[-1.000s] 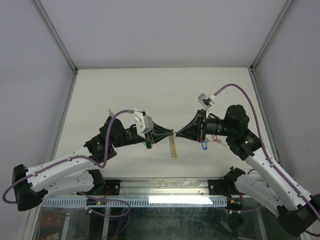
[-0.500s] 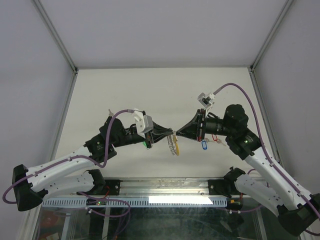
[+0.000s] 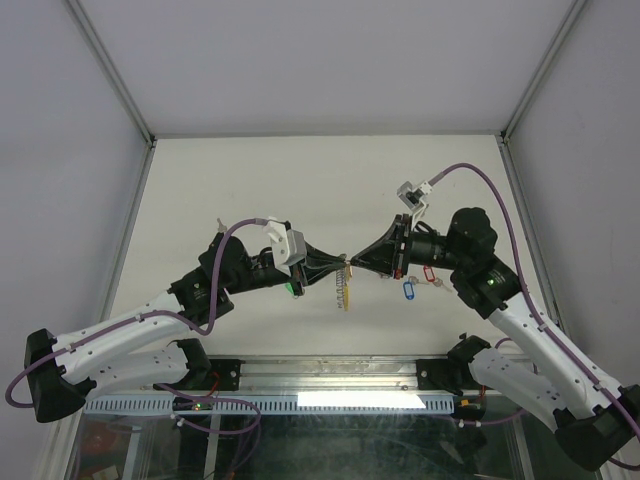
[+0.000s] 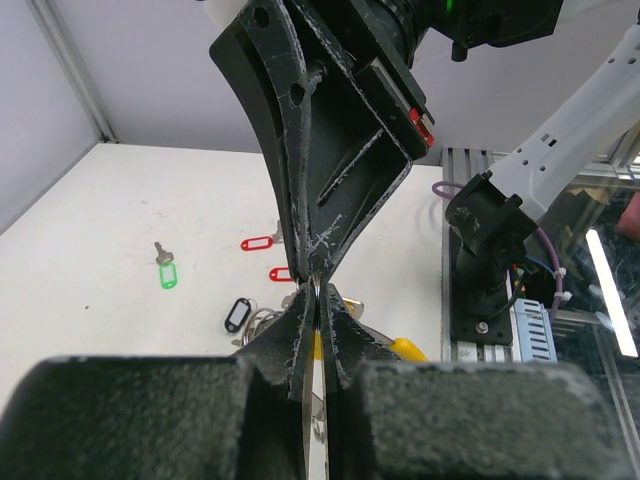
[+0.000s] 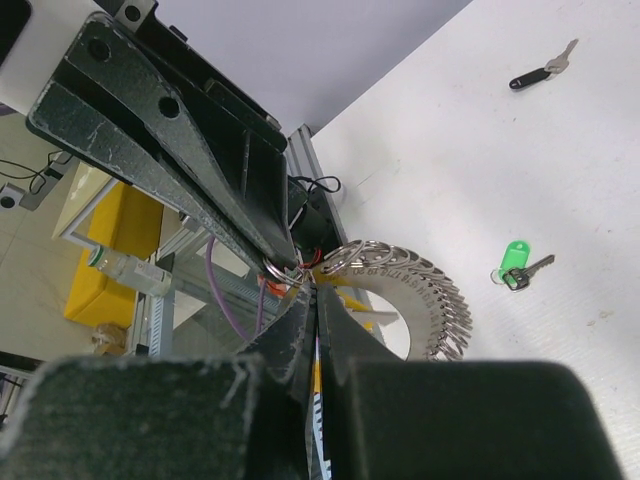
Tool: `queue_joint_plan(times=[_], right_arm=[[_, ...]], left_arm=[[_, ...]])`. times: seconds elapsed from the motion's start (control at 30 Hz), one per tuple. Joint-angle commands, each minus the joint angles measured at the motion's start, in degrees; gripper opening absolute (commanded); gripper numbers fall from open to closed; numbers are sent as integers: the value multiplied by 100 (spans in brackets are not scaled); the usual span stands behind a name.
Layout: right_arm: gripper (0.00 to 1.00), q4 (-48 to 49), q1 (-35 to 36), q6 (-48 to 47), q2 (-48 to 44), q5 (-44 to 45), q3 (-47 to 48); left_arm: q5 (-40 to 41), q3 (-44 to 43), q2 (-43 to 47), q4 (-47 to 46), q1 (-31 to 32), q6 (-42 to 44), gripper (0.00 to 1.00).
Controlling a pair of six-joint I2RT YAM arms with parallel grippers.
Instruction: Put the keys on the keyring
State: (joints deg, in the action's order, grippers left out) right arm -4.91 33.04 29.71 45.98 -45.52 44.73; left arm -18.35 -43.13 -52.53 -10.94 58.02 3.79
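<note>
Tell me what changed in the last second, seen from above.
The right gripper shifted slightly toward the far side of the table, and the coiled silvery keyring with a yellow segment, hanging below the tips, swung a little toward the left gripper. Nothing was grasped or released. The left gripper stayed put, both stayed shut tip to tip, and the blue-tagged silver key lay still.

Wht table [image 3: 300, 180], grey walls [image 3: 320, 60] (alu frame [image 3: 110, 70])

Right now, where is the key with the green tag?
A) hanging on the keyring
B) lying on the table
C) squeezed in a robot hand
B: the green-tagged key lies flat on the table, away from the hanging keyring.
</note>
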Motion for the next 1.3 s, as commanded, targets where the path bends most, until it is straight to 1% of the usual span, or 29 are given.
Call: queue_joint_plan(times=[0.0, 0.37, 0.4, 0.57, 0.83, 1.1, 1.17, 1.2, 1.27], right_arm=[[0, 482, -12, 105, -92, 151, 194], [0, 272, -16, 10, -109, 257, 229], [1, 244, -12, 2, -100, 282, 239], [15, 69, -12, -145, -121, 413, 281], [25, -144, -14, -495, -352, 797, 334], [41, -243, -12, -1089, -922, 1657, 75], [46, -239, -16, -1108, -1024, 1820, -2], [50, -234, -16, -1108, -1061, 1868, -32], [56, -234, -12, -1164, -1090, 1827, -84]], left_arm=[[-152, -99, 14, -347, -45, 25, 0], [-168, -99, -2, -358, -49, 34, 0], [-169, -99, -3, -359, -51, 34, 0], [-147, -90, 6, -349, -54, 29, 0], [-96, -120, -7, -313, -54, 32, 0], [202, -116, -70, -295, -86, -53, 0], [287, -121, -108, -300, -97, -85, 0], [325, -124, -127, -292, -101, -107, 0], [439, -157, -183, -251, -111, -159, 0]])
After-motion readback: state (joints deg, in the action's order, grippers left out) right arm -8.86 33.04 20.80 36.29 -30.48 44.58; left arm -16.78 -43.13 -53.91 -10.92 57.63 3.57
